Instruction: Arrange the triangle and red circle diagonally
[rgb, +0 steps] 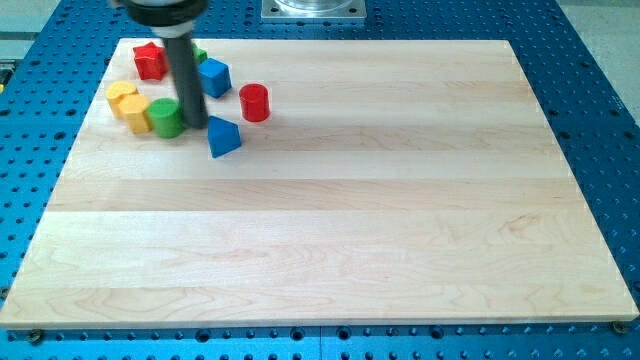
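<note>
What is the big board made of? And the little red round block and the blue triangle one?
The board looks like pale wood: you can see grain lines and joined strips, with a smooth finish. The red circle and blue triangle look solid and evenly coloured, perhaps painted wood or plastic; I cannot tell which.

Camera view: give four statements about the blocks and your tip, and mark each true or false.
1. The red cylinder lies to the view's right of the blue triangle. True.
2. My tip is at the board's right edge. False: it is near the top-left corner, between the green cylinder and the blue triangle.
3. The red cylinder touches the blue triangle. False: they are apart.
4. The blue cube lies above the blue triangle in the view. True.
</note>
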